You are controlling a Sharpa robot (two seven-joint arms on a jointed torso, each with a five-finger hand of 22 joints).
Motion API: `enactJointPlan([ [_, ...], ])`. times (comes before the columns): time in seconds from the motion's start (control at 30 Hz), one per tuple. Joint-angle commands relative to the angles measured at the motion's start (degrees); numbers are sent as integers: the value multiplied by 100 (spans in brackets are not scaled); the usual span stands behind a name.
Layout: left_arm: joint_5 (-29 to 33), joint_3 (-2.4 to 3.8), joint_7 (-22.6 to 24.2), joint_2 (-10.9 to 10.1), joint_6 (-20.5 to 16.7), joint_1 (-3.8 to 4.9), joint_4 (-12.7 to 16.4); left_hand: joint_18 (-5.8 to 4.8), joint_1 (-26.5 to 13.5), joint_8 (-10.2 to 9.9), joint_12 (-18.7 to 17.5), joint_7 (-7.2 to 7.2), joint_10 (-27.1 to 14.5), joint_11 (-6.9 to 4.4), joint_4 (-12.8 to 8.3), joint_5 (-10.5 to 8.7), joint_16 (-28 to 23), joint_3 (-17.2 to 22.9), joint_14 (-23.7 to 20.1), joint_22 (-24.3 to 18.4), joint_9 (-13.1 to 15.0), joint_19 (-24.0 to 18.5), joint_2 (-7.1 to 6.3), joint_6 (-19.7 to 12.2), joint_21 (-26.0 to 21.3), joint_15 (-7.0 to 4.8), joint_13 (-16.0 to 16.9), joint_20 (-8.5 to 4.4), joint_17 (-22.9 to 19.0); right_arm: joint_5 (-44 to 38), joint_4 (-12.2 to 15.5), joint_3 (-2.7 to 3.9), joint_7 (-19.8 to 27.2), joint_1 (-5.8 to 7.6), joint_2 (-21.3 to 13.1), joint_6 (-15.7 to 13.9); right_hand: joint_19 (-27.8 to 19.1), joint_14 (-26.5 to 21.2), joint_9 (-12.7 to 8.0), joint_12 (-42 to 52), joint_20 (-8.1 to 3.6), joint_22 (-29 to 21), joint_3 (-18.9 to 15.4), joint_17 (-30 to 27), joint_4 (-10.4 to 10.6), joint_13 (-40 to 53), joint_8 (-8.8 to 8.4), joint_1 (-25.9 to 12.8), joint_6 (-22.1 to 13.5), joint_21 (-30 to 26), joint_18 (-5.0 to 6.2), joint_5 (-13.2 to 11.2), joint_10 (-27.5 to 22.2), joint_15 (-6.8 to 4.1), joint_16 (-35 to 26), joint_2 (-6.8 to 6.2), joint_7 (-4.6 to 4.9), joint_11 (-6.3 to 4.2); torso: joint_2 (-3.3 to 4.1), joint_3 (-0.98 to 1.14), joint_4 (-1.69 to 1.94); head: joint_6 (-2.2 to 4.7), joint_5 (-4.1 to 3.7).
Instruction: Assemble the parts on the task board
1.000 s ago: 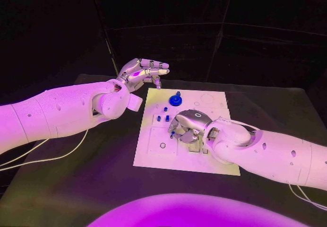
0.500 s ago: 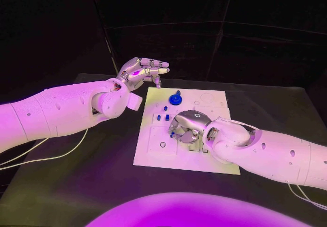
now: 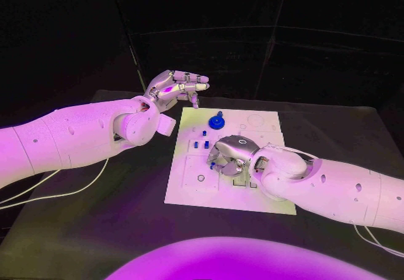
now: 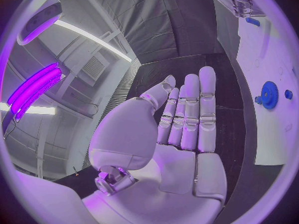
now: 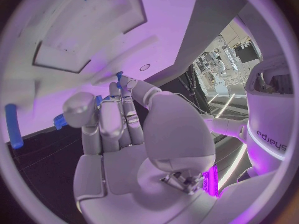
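The task board (image 3: 195, 185) lies flat in the middle of the black table (image 3: 101, 233), a white plate with its long side running from 6 towards 12 o'clock in the head view. At its 12 o'clock end stands a blue gear-shaped part (image 3: 217, 122) with a small separate blue part beside it. Just towards 7 o'clock from that gear, three small blue pegs (image 3: 201, 144) stand close together in the board. A small oval hole (image 3: 200, 178) shows in the bare part of the board at about 8 o'clock from its middle, and faint outlined circles (image 3: 256, 123) mark the 1 o'clock corner.

The right hand (image 3: 230, 156) is down over the middle of the board, palm towards the plate, fingers curled in. In the right wrist view its fingertips (image 5: 119, 79) close on a small blue part (image 5: 118, 75), with a further blue piece (image 5: 60, 120) behind the fingers; a long blue peg (image 5: 12, 125) stands apart from the hand. From the head view, the three pegs sit just at 10 o'clock from this hand, near but not touching it.

The left hand (image 3: 174, 87) hangs above the table at 11 o'clock from the board, off its edge and well apart from the right hand. In the left wrist view its fingers (image 4: 190, 114) are straight and side by side, the palm bare, holding nothing. The gear (image 4: 269, 95) shows beyond those fingers, apart from them.
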Motion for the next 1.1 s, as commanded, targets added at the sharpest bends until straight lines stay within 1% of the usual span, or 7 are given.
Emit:
enactJointPlan([
  [0.03,9,2,24,1,75,9,7,85,4,25,34,16,-22,-10,23,26,28,-24,-53,-10,-7,40,0,3,-38,2,-1,-11,-8,-52,-27,-20,-14,-5,19,191,-39,170,6,10,-9,5,10,-11,31,8,10,-4,17,35,-113,18,112,-15,15,32,20,-81,1,-2,-1,-5,-5],
  [0.63,9,2,19,3,81,9,2,85,4,25,34,16,-22,-10,23,26,28,-24,-53,-10,-7,40,0,3,-38,2,-1,-11,-8,-35,-84,-40,-32,-9,39,229,-85,153,-6,-8,0,-49,-76,-62,55,7,-28,-69,-40,10,-101,21,39,-3,-5,-17,34,-70,-1,0,1,-16,-16],
  [0.7,9,2,15,3,79,9,1,85,4,25,34,16,-22,-10,23,26,28,-24,-53,-10,-7,40,0,3,-38,2,-1,-11,-8,21,-95,-41,18,-9,36,172,-166,112,-50,-106,24,-223,-107,-165,81,-38,-133,-123,-234,-101,-76,85,-157,46,-85,-54,109,-8,-4,-2,-1,-15,-18],
  [0.73,9,2,12,3,77,9,1,85,4,25,34,16,-22,-10,24,26,28,-25,-53,-11,-7,41,-1,3,-39,2,-1,-11,-8,49,-101,-41,54,-9,35,135,-239,76,-84,-194,55,-379,-120,-268,91,-83,-199,-159,-413,-205,-57,111,-328,93,-167,-98,180,62,-4,-2,-1,-15,-18],
  [0.8,9,2,7,2,78,9,0,84,4,26,44,14,-27,-11,36,26,38,-46,-63,-35,-10,54,-6,-1,-65,3,-1,-11,-21,97,-110,-41,129,-9,32,62,-451,-39,-106,-367,125,-854,-159,-619,88,-147,-207,-215,-727,-526,14,138,-692,185,-449,-214,280,185,-3,-3,0,-13,-21],
  [0.93,9,1,0,2,81,9,-1,84,4,26,44,14,-27,-11,36,26,38,-46,-63,-35,-10,54,-6,-1,-65,3,-1,-11,-21,161,-108,-41,270,-9,24,-87,-821,-320,-81,-484,214,-1552,-281,-1277,54,-132,-175,-185,-966,-1036,152,155,-1131,236,-994,-326,265,242,-3,0,6,-12,-26],
  [1.1,9,1,-5,-4,79,9,-6,84,4,24,43,16,-33,-10,37,26,39,-51,-64,-39,-12,56,-10,-5,-69,3,-2,-11,-23,228,-39,-42,440,-9,-40,-379,-867,-354,-61,-395,225,-1578,-347,-1327,48,-110,-137,-139,-906,-1067,166,185,-1142,230,-1014,-315,237,224,-2,1,5,-14,-21],
])
